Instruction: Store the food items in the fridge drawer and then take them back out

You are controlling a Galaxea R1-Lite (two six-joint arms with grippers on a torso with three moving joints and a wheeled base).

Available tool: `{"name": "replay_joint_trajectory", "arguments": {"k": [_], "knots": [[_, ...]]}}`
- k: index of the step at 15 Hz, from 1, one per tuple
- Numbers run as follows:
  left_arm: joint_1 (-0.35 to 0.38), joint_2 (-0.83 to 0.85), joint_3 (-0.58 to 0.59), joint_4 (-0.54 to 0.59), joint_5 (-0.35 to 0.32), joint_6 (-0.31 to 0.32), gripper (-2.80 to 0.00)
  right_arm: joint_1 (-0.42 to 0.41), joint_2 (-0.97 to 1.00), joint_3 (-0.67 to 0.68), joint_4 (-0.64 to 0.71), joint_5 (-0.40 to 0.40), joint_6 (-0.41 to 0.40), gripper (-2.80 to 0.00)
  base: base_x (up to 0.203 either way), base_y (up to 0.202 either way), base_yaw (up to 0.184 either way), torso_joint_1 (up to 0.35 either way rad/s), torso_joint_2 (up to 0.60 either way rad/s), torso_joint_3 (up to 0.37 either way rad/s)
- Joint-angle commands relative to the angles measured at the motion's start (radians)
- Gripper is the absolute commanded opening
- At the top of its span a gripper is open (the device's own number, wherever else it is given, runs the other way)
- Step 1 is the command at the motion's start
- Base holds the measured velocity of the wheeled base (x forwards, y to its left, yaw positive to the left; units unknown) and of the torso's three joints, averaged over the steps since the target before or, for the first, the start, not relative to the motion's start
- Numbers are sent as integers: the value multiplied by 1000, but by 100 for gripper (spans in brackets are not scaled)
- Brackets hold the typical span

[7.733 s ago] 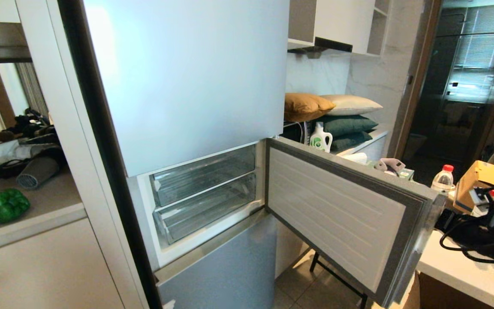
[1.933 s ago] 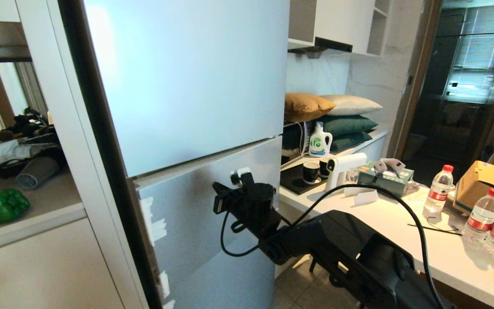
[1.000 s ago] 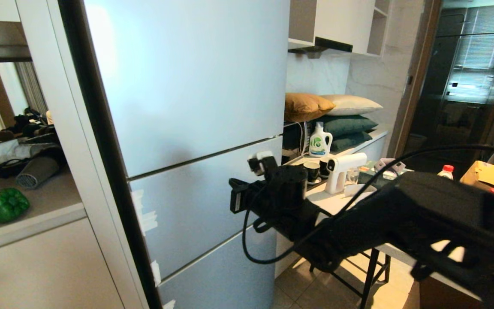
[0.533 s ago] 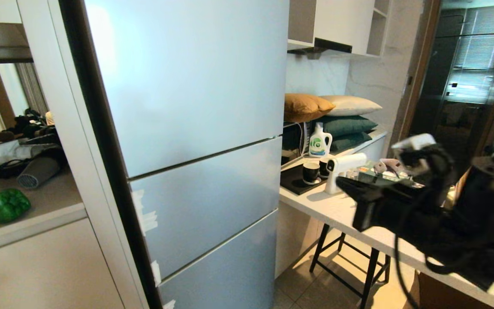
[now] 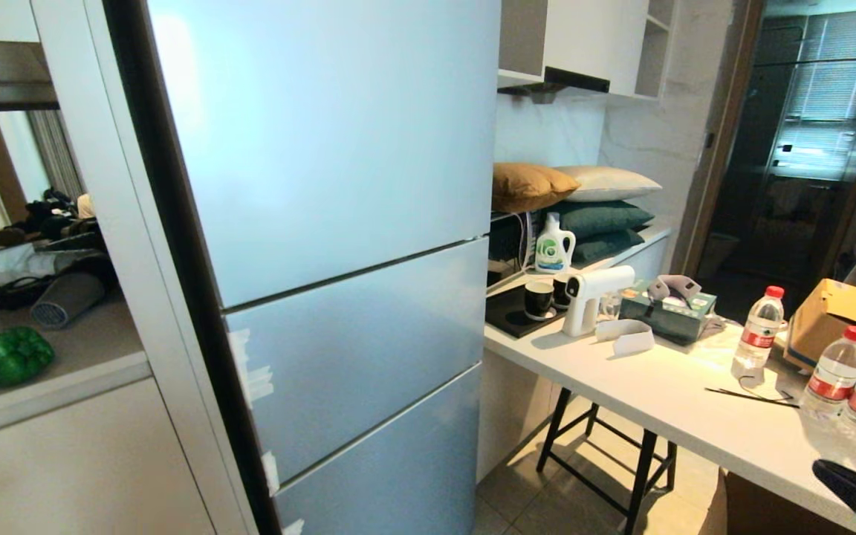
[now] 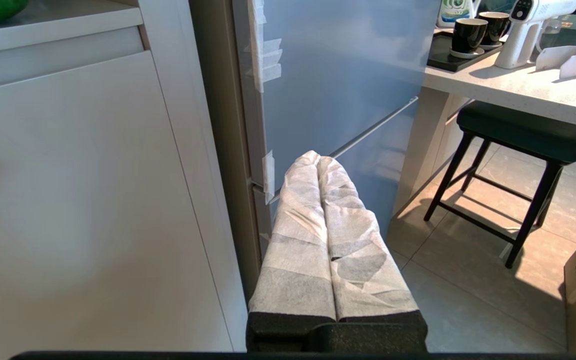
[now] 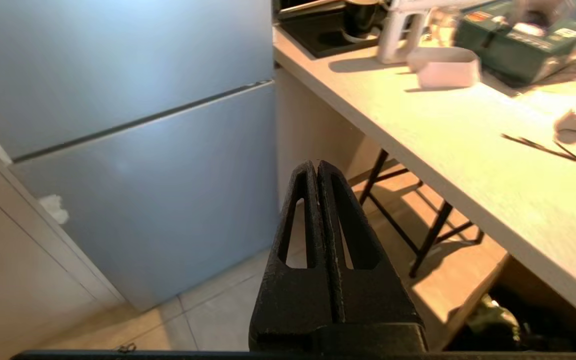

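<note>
- Head view is showing the fridge [image 5: 339,245] standing with all its doors closed, so the fridge drawer is sitting hidden behind them and cannot be seen.
- The green pepper [image 5: 6,357] is lying out on the counter ledge [image 5: 64,386] left of the fridge, near that ledge's front edge. This suggests the take-out half of the task is finished for it.
- The potato is not showing in any view, so its place cannot be told.
- The right gripper [image 7: 317,172] is hanging low beside the white table [image 7: 443,145], off its front edge and over the floor, with its black fingers clenched together on nothing. Only a dark tip of that arm is peeking into the head view's lower right corner.
- The left gripper [image 6: 319,162] is hanging low in front of the fridge's bottom door, its cloth-wrapped fingers pressed together and empty, probably parked out of the way.
- Water bottles [image 5: 837,368] are standing near the table's right end, apart from the task.
</note>
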State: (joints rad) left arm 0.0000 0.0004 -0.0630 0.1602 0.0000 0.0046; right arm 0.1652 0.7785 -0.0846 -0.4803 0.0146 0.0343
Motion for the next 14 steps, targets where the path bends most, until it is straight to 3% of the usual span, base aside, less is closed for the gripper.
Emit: {"name": "replay_joint_trajectory", "arguments": {"k": [1, 4, 7, 12, 14], "knots": [[0, -2, 0, 1, 0, 0, -280, -24, -231, 47, 49, 11, -3, -280, 0, 0, 0, 0, 0, 0], [0, -2, 0, 1, 0, 0, -280, -34, -475, 71, 224, 49, -38, -280, 0, 0, 0, 0, 0, 0], [0, 0, 0, 1, 0, 0, -280, -37, -504, 79, 502, 6, -64, -280, 0, 0, 0, 0, 0, 0], [0, -2, 0, 1, 0, 0, -280, -25, -502, 83, 496, 7, -97, -280, 0, 0, 0, 0, 0, 0], [1, -2, 0, 1, 0, 0, -280, -27, -504, 83, 496, 5, -62, -280, 0, 0, 0, 0, 0, 0]]}}
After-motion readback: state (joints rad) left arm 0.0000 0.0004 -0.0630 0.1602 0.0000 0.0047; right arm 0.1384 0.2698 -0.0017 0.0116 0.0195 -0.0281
